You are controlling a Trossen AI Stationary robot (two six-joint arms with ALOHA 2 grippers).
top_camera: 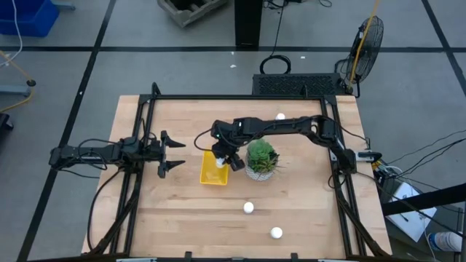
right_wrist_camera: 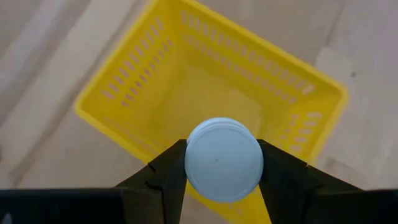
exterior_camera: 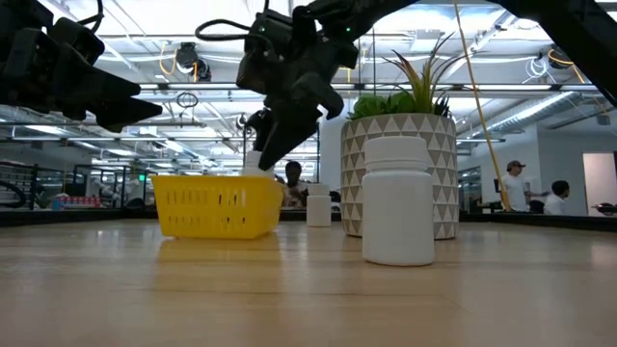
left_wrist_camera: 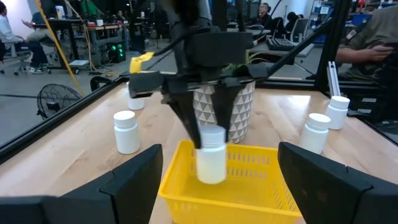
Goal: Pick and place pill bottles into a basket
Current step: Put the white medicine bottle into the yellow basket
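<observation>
Item, high view: right tool (top_camera: 220, 157) is hanging over the yellow basket (top_camera: 211, 175); left wrist view: it is gripping an upright pill bottle (left_wrist_camera: 211, 162) partway inside the rim; right wrist view: basket floor is lying directly beneath; left tool (top_camera: 172, 152), open, is waiting beside.

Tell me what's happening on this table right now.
The right claw is shut on a pill bottle, holding it just above the yellow basket, which looks empty inside. The left claw hangs open beside the basket, idle. Other bottles stand loose on the table: two near the front edge and two at the back. A potted plant sits next to the basket.
</observation>
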